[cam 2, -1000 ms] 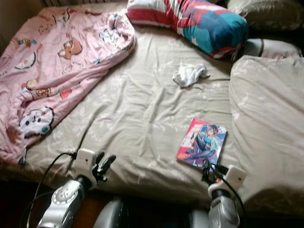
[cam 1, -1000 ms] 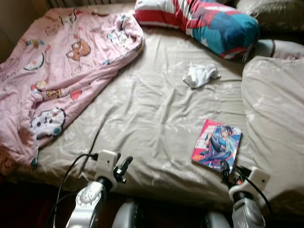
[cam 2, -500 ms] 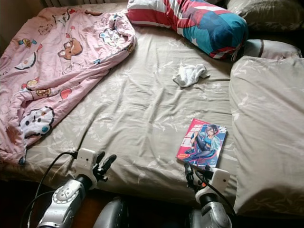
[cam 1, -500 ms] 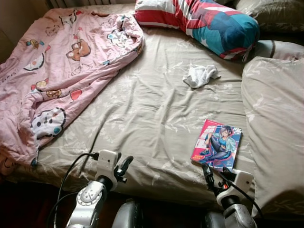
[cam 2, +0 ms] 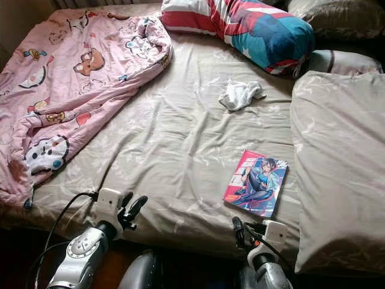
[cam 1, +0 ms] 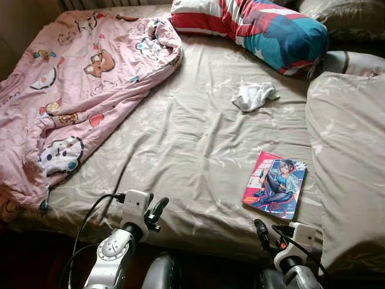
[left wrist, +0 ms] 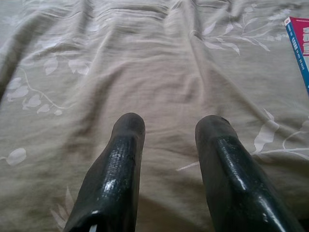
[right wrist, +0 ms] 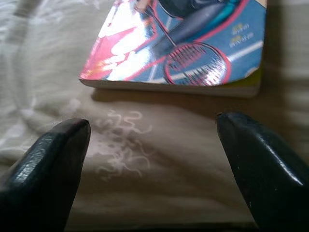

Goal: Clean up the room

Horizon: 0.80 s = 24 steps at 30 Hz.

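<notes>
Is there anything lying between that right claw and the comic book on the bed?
Nothing visible. The right end effector is open just short of the near edge of the book, with only bare, wrinkled bedsheet between them. The white cloth lies farther up the bed.

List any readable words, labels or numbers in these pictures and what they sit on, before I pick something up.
Nothing can be read for certain.
Glossy pink and blue illustrated book on the beige leaf-print bedsheet: large pale title lettering on the cover, too blurred to read; small print near the bottom edge, too small.
Book spine: white characters, too small.
Pink cartoon-print blanket: pictures, no legible words.
</notes>
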Motion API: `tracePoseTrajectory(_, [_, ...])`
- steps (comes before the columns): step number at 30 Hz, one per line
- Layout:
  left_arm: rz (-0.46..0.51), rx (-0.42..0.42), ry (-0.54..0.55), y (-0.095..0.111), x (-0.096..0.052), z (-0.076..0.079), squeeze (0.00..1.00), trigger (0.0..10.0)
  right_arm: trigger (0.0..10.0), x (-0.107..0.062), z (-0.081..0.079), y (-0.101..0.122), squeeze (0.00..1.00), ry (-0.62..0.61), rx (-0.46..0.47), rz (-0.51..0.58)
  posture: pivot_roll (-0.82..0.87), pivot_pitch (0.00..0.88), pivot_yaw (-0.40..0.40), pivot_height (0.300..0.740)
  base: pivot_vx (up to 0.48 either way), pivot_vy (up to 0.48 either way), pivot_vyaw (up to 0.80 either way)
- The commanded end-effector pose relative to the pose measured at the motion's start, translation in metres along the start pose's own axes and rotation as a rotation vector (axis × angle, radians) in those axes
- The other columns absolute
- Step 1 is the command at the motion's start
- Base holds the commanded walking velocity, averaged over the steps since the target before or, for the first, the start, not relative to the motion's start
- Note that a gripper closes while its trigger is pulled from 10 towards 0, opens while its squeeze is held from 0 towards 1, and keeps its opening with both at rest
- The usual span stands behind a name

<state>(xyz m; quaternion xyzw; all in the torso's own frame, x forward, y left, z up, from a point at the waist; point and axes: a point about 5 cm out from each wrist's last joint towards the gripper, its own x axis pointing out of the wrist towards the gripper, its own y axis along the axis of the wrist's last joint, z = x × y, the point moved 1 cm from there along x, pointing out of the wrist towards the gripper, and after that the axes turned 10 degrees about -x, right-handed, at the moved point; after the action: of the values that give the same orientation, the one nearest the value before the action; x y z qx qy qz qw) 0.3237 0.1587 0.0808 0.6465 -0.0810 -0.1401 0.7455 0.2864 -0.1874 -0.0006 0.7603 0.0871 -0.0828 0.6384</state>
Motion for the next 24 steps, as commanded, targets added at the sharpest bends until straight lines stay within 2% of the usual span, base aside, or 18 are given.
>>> tracePoseTrajectory(1, [-0.045, 0.007, 0.009, -0.010, -0.006, -0.004, 0.00, 10.0, 10.0, -0.006, 0.000, -0.014, 0.00, -0.016, 0.009, -0.059, -0.02, 0.307, 0.130, 0.626, 0.000, 0.000, 0.00])
tracePoseTrajectory(24, [-0.059, 0.018, -0.005, -0.013, -0.016, -0.004, 0.00, 10.0, 10.0, 0.005, -0.004, -0.006, 0.00, -0.048, 0.014, -0.067, 0.01, 0.363, 0.157, 0.626, 0.000, 0.000, 0.00])
